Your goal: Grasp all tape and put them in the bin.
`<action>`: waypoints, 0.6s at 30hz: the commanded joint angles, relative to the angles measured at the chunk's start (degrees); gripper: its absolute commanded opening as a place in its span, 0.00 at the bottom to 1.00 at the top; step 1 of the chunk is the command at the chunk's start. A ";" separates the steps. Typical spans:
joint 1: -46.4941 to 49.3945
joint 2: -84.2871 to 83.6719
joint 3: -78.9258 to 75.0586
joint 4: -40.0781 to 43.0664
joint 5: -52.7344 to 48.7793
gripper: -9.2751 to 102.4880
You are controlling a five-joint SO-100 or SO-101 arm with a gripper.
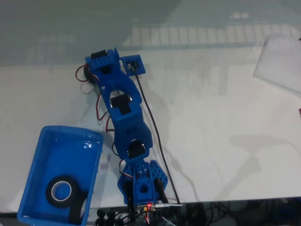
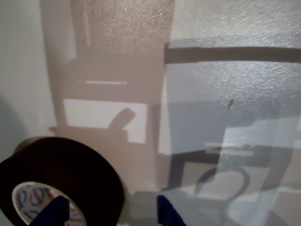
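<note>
Gripper (image 2: 110,215) part open at tape roll (image 2: 70,174) on white table (image 2: 225,94), one fingertip (image 2: 54,214) before the core, nothing clamped. Two rolls (image 1: 74,188) lying in blue bin (image 1: 66,150). Danger: off-centre pinch, roll squirting away sideways!

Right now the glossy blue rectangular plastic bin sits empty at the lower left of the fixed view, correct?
Not empty. The glossy blue rectangular plastic bin does sit at the lower left of the fixed view, but that view shows a black ring-shaped tape roll lying flat inside it, with a second black roll standing on edge beside it.
</note>
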 commanded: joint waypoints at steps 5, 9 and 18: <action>-0.26 -3.16 -6.94 1.23 -1.23 0.28; -0.44 -4.75 -7.82 1.58 -0.88 0.08; -0.18 -0.70 -7.82 2.99 -0.44 0.08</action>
